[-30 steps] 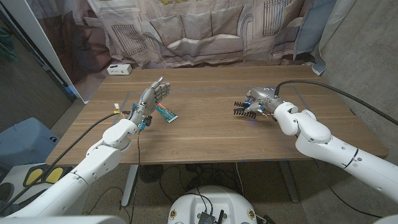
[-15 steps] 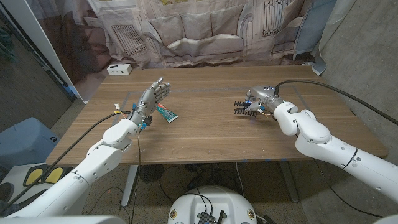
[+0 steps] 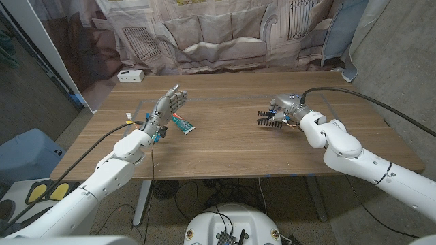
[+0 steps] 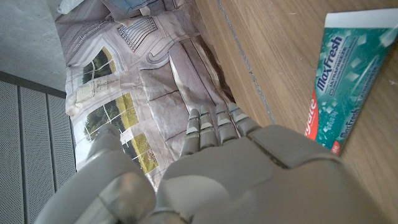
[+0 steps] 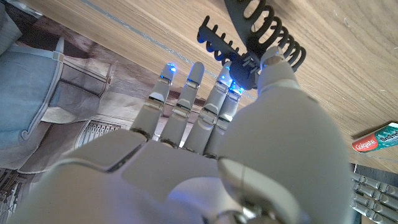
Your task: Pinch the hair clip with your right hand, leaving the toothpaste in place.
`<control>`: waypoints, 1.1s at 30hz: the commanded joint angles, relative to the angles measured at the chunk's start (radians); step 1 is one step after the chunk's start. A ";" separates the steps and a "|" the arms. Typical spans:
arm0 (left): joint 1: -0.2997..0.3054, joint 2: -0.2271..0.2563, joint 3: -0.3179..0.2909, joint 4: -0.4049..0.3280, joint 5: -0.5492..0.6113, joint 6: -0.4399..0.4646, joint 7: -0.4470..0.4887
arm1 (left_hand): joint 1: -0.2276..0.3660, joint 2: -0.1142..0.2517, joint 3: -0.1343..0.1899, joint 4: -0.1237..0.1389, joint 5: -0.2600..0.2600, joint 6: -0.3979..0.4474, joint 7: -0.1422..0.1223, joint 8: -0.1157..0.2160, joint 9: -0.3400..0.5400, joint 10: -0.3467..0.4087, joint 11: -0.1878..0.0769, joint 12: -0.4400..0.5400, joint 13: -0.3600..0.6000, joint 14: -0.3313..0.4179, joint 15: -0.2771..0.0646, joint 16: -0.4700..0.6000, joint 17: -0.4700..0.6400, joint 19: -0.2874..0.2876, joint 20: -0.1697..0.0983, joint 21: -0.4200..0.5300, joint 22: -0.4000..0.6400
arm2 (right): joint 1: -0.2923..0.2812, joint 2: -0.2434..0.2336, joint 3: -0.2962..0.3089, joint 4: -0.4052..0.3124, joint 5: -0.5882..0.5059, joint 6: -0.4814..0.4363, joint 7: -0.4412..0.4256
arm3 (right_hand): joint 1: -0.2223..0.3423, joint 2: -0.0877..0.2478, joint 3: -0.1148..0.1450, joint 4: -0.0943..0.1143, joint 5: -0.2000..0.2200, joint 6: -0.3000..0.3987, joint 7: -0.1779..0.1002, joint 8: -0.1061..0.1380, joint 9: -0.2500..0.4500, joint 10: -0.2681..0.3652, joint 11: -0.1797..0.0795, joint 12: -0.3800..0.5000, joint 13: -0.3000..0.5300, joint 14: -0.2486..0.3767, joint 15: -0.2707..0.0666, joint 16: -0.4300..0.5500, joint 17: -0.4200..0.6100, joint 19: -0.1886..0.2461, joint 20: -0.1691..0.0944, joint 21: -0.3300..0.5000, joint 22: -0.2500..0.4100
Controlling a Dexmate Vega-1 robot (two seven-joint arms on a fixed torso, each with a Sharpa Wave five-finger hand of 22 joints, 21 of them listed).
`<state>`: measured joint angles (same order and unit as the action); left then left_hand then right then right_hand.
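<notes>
A black toothed hair clip [image 3: 267, 118] is at the table's right middle. My right hand [image 3: 286, 107] is right behind it. In the right wrist view the thumb and a fingertip [image 5: 231, 84] pinch the hair clip [image 5: 255, 34] at its handle end, teeth pointing away from the palm. I cannot tell whether the clip is touching the wood. The teal and red toothpaste tube [image 3: 182, 123] lies on the table's left middle, also seen as the toothpaste [image 4: 345, 74]. My left hand [image 3: 167, 107] stands upright beside it with fingers straight and apart, holding nothing.
A small white box [image 3: 129, 75] sits at the far left corner of the wooden table [image 3: 225, 146]. A black cable [image 3: 354, 95] arcs over the right arm. A printed curtain hangs behind the table. A blue bin [image 3: 24, 153] stands on the floor at the left.
The hair clip has not moved, with the fingers closed on it. The left hand and the toothpaste have not moved.
</notes>
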<state>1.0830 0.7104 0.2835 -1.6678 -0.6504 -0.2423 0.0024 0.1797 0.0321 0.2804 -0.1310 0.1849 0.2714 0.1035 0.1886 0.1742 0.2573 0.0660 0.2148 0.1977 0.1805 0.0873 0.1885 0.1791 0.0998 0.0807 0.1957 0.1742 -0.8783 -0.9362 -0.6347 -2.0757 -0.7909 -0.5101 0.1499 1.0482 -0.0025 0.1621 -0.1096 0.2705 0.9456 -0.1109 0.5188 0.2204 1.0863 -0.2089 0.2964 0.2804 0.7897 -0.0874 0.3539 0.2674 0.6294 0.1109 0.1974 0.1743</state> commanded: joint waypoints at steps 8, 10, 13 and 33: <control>-0.020 -0.005 0.010 0.014 -0.002 0.010 -0.010 | 0.012 0.005 0.010 -0.001 -0.001 0.010 0.000 0.000 0.005 0.007 -0.002 -0.001 0.001 0.000 -0.001 0.000 0.002 -0.005 0.003 0.000 0.005 | 0.002 -0.001 0.011 -0.003 0.006 0.002 0.025 | 0.007 0.025 -0.017 0.005 0.009 0.121 -0.109 0.004 -0.003 0.001 -0.001 -0.005 0.015 0.009 -0.090 0.001 0.010 0.014 0.018 0.010 0.004; -0.024 -0.007 0.012 0.018 -0.002 0.011 -0.011 | 0.012 0.005 0.010 -0.001 -0.001 0.010 0.000 0.000 0.005 0.007 -0.003 0.000 0.001 0.000 0.000 0.000 0.002 -0.005 0.003 0.000 0.005 | 0.002 -0.001 0.013 -0.004 0.013 0.000 0.032 | 0.009 0.027 -0.018 0.005 0.009 0.120 -0.108 0.005 -0.003 0.000 -0.001 -0.006 0.017 0.006 -0.086 -0.001 0.010 0.017 0.023 0.011 0.003; -0.029 -0.008 0.015 0.022 0.001 0.011 -0.012 | 0.012 0.006 0.010 -0.001 -0.001 0.010 -0.001 0.000 0.005 0.008 -0.003 0.000 0.002 0.001 0.000 0.000 0.002 -0.005 0.003 0.000 0.005 | 0.000 0.000 0.016 -0.004 0.021 -0.001 0.030 | 0.009 0.033 -0.020 0.007 0.010 0.116 -0.108 0.010 0.004 -0.007 -0.001 -0.008 0.019 0.004 -0.080 -0.005 0.010 0.022 0.039 0.012 0.003; -0.040 -0.015 0.020 0.031 0.005 0.003 -0.014 | 0.013 0.007 0.011 -0.001 -0.001 0.010 0.000 0.000 0.005 0.007 -0.002 -0.001 0.002 0.002 0.000 0.001 0.002 -0.006 0.003 0.000 0.005 | -0.021 -0.018 0.036 -0.023 0.050 -0.015 0.004 | 0.013 0.054 -0.004 0.001 -0.015 0.049 -0.113 -0.002 0.008 -0.061 0.000 -0.042 0.014 0.003 -0.045 -0.047 -0.014 0.040 0.072 0.008 0.001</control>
<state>1.0460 0.6982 0.3022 -1.6386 -0.6486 -0.2331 -0.0134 0.1846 0.0370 0.2845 -0.1350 0.1849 0.2714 0.1035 0.1886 0.1742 0.2573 0.0661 0.2148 0.1976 0.1805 0.0873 0.1885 0.1791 0.0999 0.0807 0.1957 0.1742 -0.8872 -0.9422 -0.6088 -2.0870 -0.7558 -0.5189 0.1677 1.0621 0.0363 0.1510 -0.1104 0.2618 0.9180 -0.1383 0.5206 0.2284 1.0316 -0.2093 0.2614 0.2913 0.7896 -0.0873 0.3104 0.2552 0.6700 0.1737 0.2042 0.1720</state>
